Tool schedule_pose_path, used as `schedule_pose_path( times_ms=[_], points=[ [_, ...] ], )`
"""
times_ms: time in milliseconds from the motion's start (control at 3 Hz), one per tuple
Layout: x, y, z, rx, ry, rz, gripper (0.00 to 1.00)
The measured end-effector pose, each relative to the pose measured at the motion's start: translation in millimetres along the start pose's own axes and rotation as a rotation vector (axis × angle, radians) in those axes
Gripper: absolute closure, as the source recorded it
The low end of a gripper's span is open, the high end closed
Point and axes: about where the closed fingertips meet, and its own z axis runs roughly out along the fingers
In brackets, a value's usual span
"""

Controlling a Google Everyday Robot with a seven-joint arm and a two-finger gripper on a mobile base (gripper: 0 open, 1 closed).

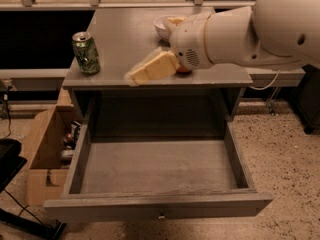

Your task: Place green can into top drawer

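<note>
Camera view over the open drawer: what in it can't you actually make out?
- Bowl: the arm covers its right side.
- Something red: only a sliver shows behind the gripper, which hovers over the tabletop's front edge, right of the can.
- Cardboard box: its contents are dark and partly behind the drawer.
- Arm: cut off by the right edge.

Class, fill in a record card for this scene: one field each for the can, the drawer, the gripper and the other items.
green can: upright, left front of the tabletop, untouched
top drawer: pulled open, nothing visible inside
gripper: above the tabletop's front edge, right of the can, not touching it
bowl: white, back of the tabletop, partly hidden
cardboard box: left of the drawer, lower down
</note>
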Motion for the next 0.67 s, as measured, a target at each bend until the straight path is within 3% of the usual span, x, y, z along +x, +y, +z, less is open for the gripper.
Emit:
schedule_pose_path(
  times_ms=[333, 667],
  points=[
    [-24.5, -15.3, 10.3, 0.088, -0.07, -0.004, 0.0],
    [-24.5, -15.3, 10.3, 0.088, -0.07, -0.004, 0.0]
  ],
)
